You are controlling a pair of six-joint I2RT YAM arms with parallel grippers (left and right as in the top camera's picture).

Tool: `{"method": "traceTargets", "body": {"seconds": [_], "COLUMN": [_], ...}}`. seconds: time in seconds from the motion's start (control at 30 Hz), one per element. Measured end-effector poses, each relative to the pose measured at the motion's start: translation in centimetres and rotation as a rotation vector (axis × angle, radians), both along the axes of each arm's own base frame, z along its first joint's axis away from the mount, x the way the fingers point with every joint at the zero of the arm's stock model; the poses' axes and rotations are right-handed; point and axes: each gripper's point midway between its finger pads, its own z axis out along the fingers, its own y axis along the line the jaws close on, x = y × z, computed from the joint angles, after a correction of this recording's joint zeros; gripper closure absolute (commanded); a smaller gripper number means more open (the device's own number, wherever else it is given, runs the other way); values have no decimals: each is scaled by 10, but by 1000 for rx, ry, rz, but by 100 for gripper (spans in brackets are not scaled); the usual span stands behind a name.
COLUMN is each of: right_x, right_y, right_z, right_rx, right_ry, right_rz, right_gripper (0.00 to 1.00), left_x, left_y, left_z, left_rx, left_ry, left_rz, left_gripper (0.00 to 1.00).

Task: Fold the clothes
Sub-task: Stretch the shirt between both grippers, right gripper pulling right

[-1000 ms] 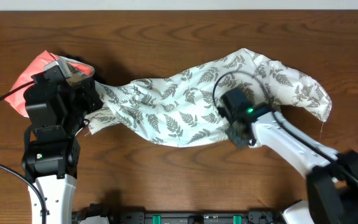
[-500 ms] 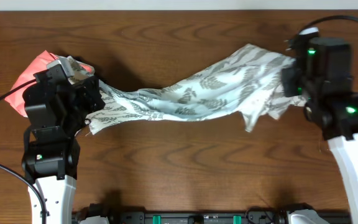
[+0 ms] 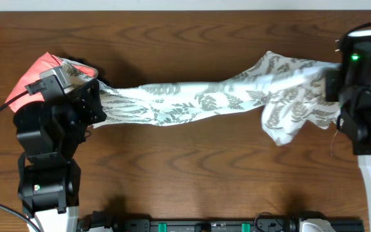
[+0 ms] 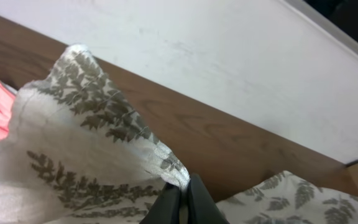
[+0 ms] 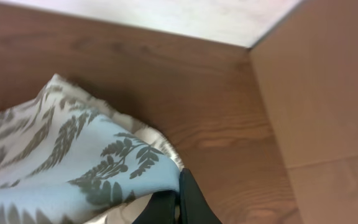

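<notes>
White fern-print dress taut over tabletop w/ left pincer & right pincer each clamped on an end. No fold yet, all folding left.

Right gripper pinching fern-print dress.
Jaws closed on the fabric's edge at bottom centre; brown wooden table behind it.

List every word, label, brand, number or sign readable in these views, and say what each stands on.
None: no view shows any readable text.
The dress bears only a fern leaf print, no lettering.
The coral-pink garment is plain, with no tag in sight.
The right arm shows a green light, with no marking beside it that can be read.
</notes>
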Motion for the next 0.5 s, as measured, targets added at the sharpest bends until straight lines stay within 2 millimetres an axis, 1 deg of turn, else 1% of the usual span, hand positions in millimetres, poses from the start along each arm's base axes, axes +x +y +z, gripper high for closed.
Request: {"method": "traceTargets", "body": {"seconds": [0.1,0.17,0.23,0.27,0.33,0.5], "right_x": [-7,-12,-17,-20,-27,-50], "right_y": [-13,-20,-22,-22,-22,-21], "right_z": [21,30,37,37,31,2], "right_rx": [6,11,15,17,20,56], "right_ry": [-48,-67,-79,-72,-35,109], "right_rz": [-50,-77,-89,-91,-94,-128], "right_gripper": [99,99,99,99,99,99], "left_x": [-3,-4,-5,-5,-6,-7], "left_y": [-4,-8,-12,-13,-13,-15], "left_z": [3,3,3,3,3,0], "left_rx": [-6,-14,-20,-23,-24,-30], "left_ry": [-7,-8,-9,-9,-9,6], "left_rz": [-20,-43,-62,-68,-73,-83], "left_gripper": [94,94,94,94,94,94]}}
